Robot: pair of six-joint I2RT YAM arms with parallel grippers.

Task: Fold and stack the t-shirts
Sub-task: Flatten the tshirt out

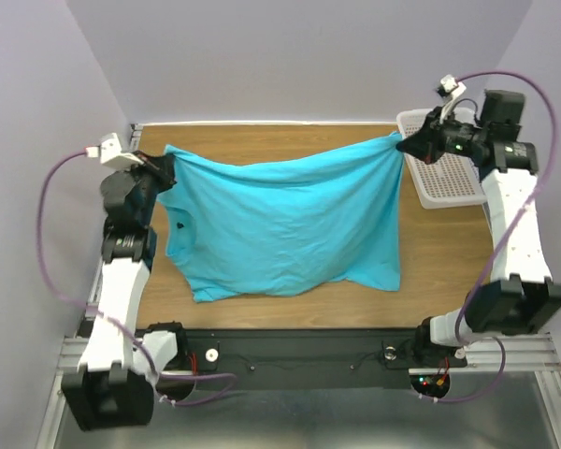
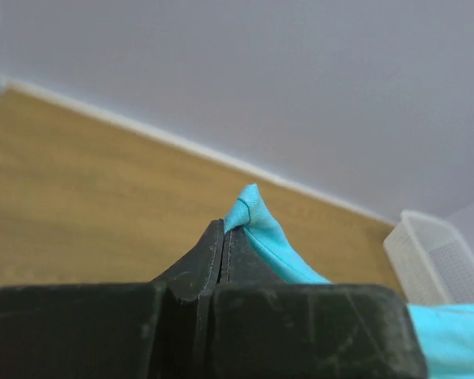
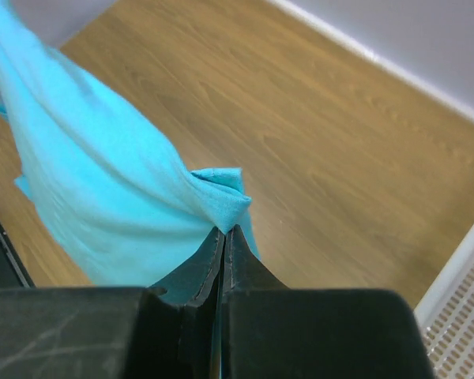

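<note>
t-shirt (image 1: 280, 224): one, turquoise, over the middle of the table (image 1: 439, 271), far edge lifted and strung between both arms, sagging at mid-span.
left gripper (image 1: 165, 168): jaws closed on the far-left corner.
right gripper (image 1: 404, 142): jaws closed on the far-right corner.
basket (image 1: 446, 178): white, perforated, far right, beside the right gripper, clear of the cloth's body.
surface: wood-grain top; plain pale walls (image 1: 290, 56).
long axis: left to right; loose body trails toward the near edge.
</note>
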